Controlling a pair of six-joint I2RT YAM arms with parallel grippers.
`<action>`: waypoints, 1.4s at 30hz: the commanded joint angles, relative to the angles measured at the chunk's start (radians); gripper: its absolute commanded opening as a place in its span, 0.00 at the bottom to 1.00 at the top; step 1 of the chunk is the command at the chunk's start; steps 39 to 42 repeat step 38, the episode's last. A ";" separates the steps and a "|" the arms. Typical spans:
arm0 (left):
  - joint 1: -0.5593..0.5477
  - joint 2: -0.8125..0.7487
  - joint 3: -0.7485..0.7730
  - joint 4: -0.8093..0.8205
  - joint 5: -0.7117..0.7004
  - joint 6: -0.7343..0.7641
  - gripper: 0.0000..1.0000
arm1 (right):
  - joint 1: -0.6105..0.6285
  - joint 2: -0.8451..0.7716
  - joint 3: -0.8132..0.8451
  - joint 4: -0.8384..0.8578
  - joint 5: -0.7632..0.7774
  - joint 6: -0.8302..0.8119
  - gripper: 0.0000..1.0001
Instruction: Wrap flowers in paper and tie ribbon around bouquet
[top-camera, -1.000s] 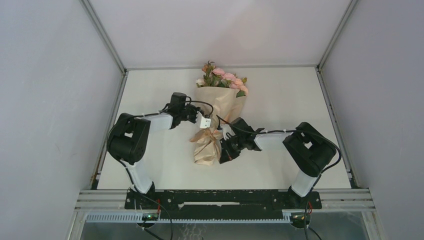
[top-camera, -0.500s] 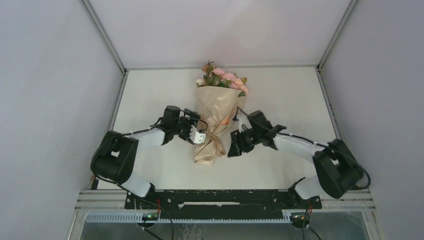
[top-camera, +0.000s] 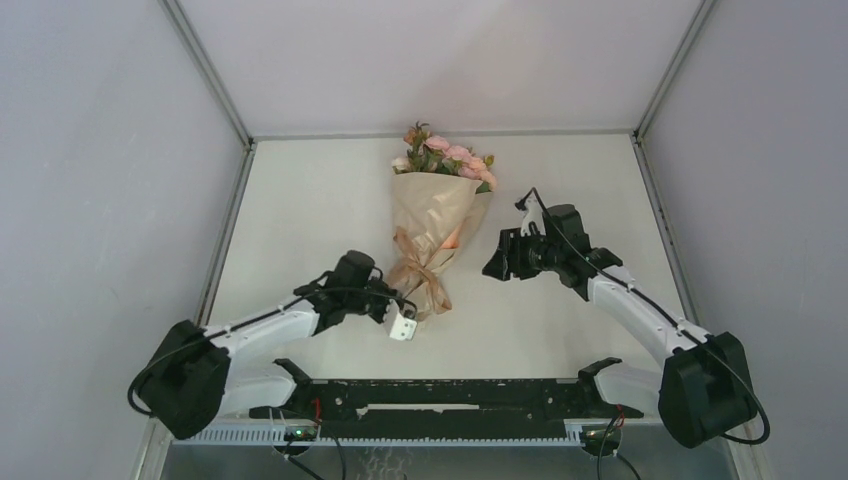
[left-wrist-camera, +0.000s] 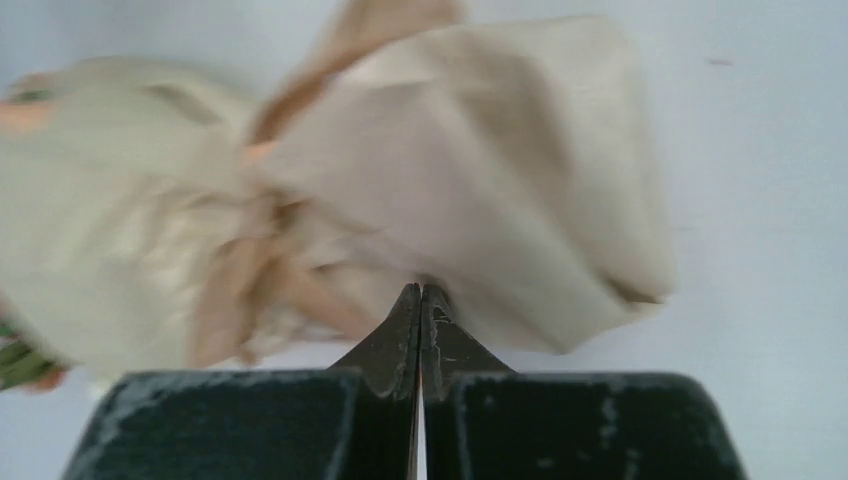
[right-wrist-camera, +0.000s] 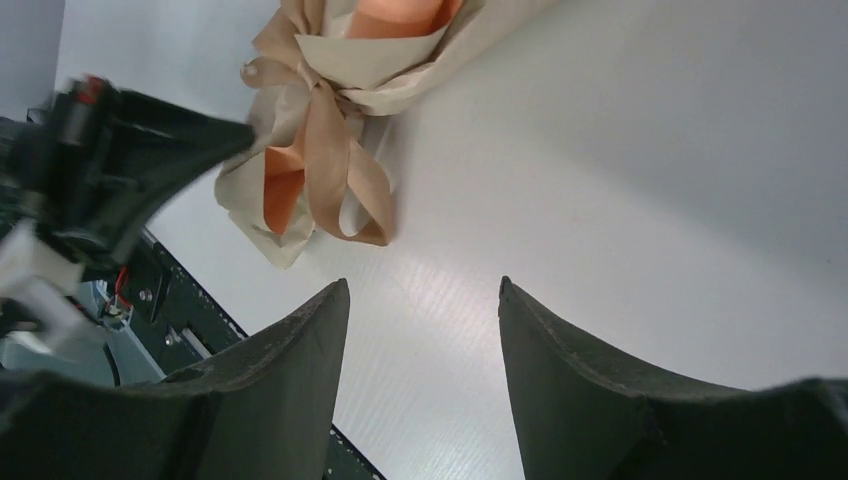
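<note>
The tan paper (top-camera: 432, 205) lay on the white desk (top-camera: 300, 200) rolled into a cone, with the pink flowers (top-camera: 447, 158) spilling from its wide far end and the peach ribbon (top-camera: 415, 268) tied in a bow round its pinched waist. The right gripper (top-camera: 497, 258) hung to the right of the cone, apart from it, jaws spread over bare desk. The left gripper (top-camera: 400, 325) sat just beside the cone's crumpled near end, jaws pressed tip to tip with nothing visible between them.
</note>
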 joint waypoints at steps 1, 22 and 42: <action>-0.084 0.103 -0.051 -0.001 -0.080 0.055 0.01 | -0.006 -0.062 0.003 0.008 0.038 0.045 0.65; 0.072 -0.242 0.014 0.347 -0.552 -1.218 1.00 | -0.585 -0.502 -0.093 0.053 0.165 0.063 0.70; 0.617 -0.547 -0.397 0.601 -0.560 -1.494 1.00 | -0.627 -0.852 -0.401 0.149 0.316 0.100 0.70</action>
